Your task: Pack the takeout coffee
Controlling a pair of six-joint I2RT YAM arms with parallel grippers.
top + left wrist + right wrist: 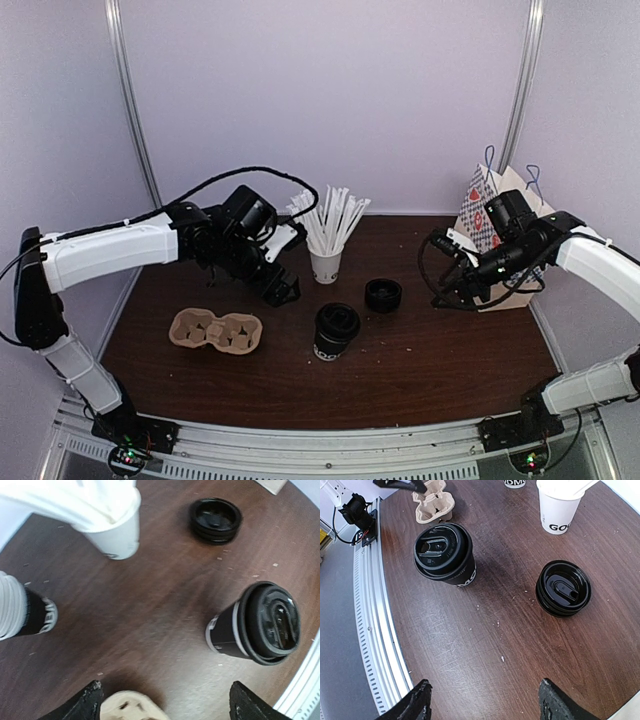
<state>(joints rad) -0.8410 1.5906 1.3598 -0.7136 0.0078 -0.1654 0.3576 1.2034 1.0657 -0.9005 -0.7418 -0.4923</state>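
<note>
The takeout coffee (335, 331), a black cup with white lettering and a black lid, stands upright mid-table. It also shows in the left wrist view as the takeout coffee (260, 625), and in the right wrist view as the takeout coffee (445, 552). My left gripper (281, 287) hovers open to the coffee's left, above bare table, and in its own view the left gripper (165, 705) has nothing between its fingers. My right gripper (452, 287) hangs open to the coffee's right, near the bag. Its own view shows the right gripper (485, 705) empty over bare wood.
A pulp cup carrier (216, 330) lies at the front left. A white cup of straws (326, 262) and a stack of black lids (383, 294) stand behind the coffee. A patterned paper bag (495, 205) stands at the far right. Stacked black cups (27, 612) sit near my left gripper.
</note>
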